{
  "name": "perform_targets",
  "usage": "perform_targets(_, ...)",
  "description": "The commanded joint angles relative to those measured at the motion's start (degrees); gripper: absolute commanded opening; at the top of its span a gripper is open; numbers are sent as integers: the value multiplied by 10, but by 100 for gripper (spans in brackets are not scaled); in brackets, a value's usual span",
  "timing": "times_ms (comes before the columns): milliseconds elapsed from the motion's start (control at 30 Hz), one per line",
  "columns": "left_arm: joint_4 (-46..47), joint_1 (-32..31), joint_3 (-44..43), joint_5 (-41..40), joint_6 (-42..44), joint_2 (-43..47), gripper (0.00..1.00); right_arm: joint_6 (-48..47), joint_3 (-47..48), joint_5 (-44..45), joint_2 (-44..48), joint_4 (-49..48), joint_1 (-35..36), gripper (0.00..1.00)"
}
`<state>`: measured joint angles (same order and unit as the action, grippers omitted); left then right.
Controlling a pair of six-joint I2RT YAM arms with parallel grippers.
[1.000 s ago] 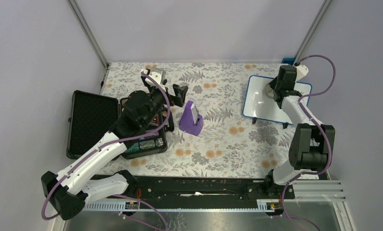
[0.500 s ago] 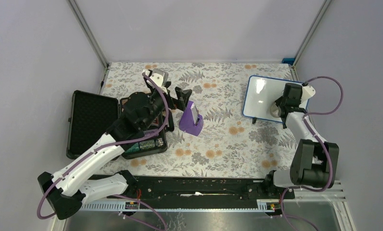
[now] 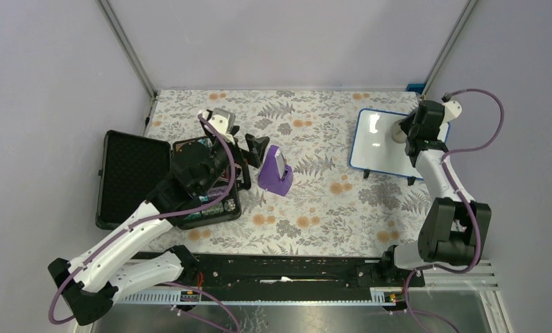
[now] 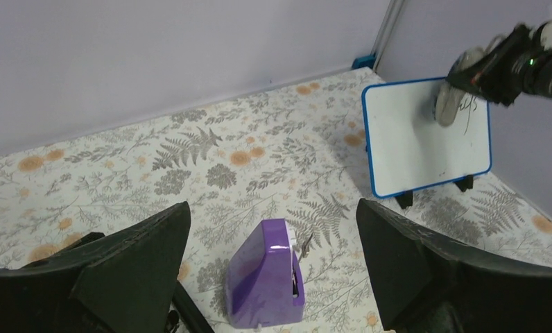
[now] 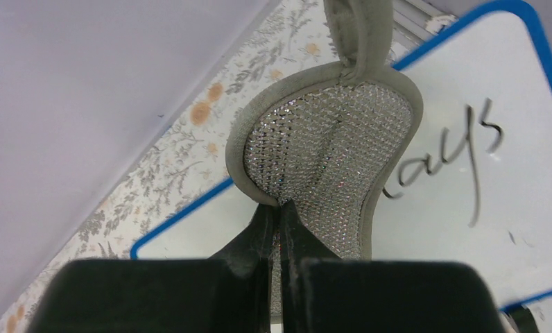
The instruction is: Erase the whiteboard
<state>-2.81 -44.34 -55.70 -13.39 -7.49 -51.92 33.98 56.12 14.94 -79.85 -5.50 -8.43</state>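
Observation:
The whiteboard (image 3: 378, 152) has a blue frame and stands propped on the right of the table. My right gripper (image 3: 406, 130) is shut on a grey mesh eraser pad (image 5: 329, 149), pinched between its jaws (image 5: 281, 215) and pressed against the whiteboard (image 5: 467, 229). Black handwriting (image 5: 446, 156) shows beside the pad. The left wrist view shows the whiteboard (image 4: 415, 149) with the pad (image 4: 452, 97) near its top right. My left gripper (image 3: 251, 147) is open and empty, above a purple wedge-shaped holder (image 3: 275, 170).
An open black case (image 3: 131, 177) with small items lies at the left, under my left arm. The purple holder (image 4: 266, 281) sits mid-table below my left fingers (image 4: 141, 257). Metal frame posts stand at the back corners.
My right gripper swept the pad down to the board's near right, then back up to the far right. My left gripper drew back slightly toward the near side.

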Motion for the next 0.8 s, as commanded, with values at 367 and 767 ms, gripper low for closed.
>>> perform_targets(367, 47, -3, 25, -7, 17, 6, 99, 0, 85, 26, -105, 10, -9, 0)
perform_targets(767, 29, -3, 6, 14, -6, -6, 99, 4, -47, 32, -69, 10, -36, 0)
